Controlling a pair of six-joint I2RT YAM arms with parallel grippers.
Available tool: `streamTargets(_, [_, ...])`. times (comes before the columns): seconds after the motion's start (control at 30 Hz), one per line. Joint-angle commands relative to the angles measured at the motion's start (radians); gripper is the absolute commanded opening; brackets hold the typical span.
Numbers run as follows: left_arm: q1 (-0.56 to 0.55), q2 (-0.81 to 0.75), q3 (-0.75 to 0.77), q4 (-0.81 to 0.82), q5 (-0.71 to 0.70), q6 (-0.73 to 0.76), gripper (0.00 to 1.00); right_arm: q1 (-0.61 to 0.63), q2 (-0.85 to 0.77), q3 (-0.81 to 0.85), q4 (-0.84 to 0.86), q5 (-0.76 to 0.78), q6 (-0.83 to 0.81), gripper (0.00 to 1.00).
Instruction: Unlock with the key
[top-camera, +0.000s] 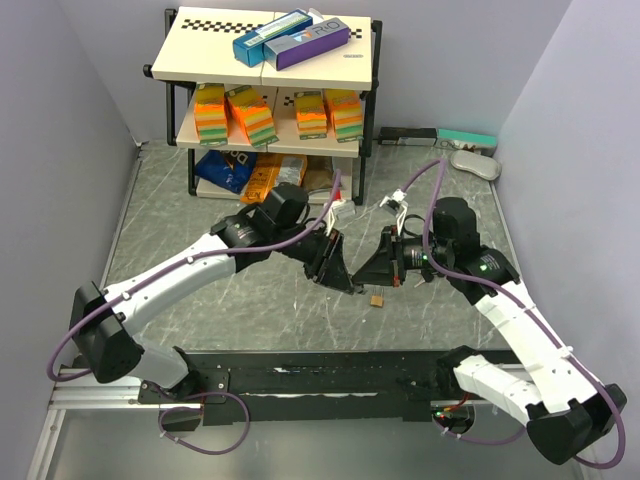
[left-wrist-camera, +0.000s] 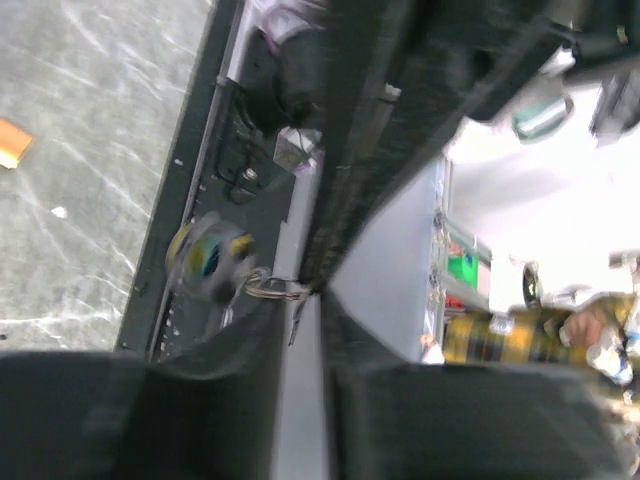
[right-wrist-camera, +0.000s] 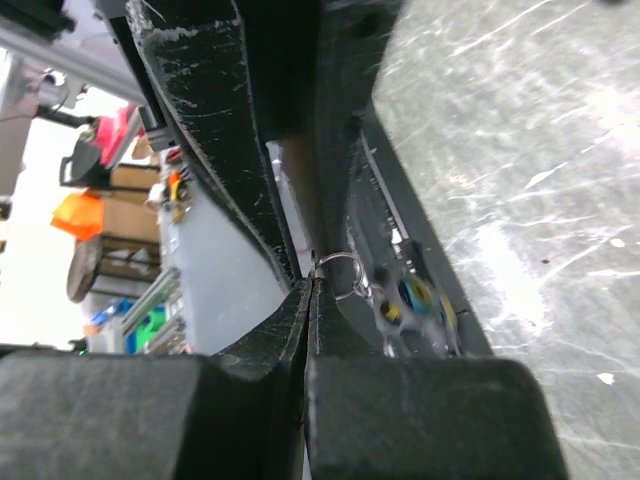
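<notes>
My two grippers meet tip to tip above the middle of the table. The right gripper (top-camera: 364, 277) (right-wrist-camera: 312, 285) is shut on the key, whose ring is pinched between its pads. The key's ring (right-wrist-camera: 341, 271) and a blurred blue-and-yellow fob (right-wrist-camera: 415, 300) hang from the tip. My left gripper (top-camera: 344, 279) (left-wrist-camera: 305, 300) stands slightly open, a narrow gap between its fingers. The key ring (left-wrist-camera: 275, 288) and fob (left-wrist-camera: 210, 255) sit at its tips. A small brass padlock (top-camera: 378, 300) (left-wrist-camera: 10, 142) lies on the table just below the grippers.
A three-tier rack (top-camera: 268, 60) at the back carries boxes and stacked sponges, with packets underneath. A grey case (top-camera: 474, 163) and a flat box (top-camera: 440, 136) lie at the back right. A black base rail (top-camera: 330, 375) runs along the near edge. Walls close in on both sides.
</notes>
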Motion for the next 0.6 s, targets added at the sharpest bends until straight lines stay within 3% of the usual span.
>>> streamTargets(0.0, [0.031,-0.058,-0.038,0.228,-0.082,-0.130,0.42,0.008,-0.043,0.000,0.064,0.060,-0.014,0.00])
streamTargets(0.07, [0.044,-0.073,-0.075,0.266,-0.086,-0.179,0.57,0.008,-0.054,-0.006,0.070,0.089,-0.012,0.00])
streamTargets(0.1, [0.049,-0.088,-0.086,0.280,-0.096,-0.192,0.69,0.011,-0.061,-0.006,0.068,0.101,-0.015,0.00])
streamTargets(0.17, [0.060,-0.117,-0.113,0.306,-0.108,-0.218,0.80,0.010,-0.066,-0.001,0.061,0.136,-0.023,0.00])
streamTargets(0.37, [0.078,-0.196,-0.168,0.331,-0.266,-0.325,0.90,0.008,-0.095,-0.018,0.077,0.221,-0.024,0.00])
streamTargets(0.57, [0.087,-0.124,-0.067,0.132,-0.490,-0.545,0.87,0.017,-0.127,-0.003,0.064,0.397,-0.103,0.00])
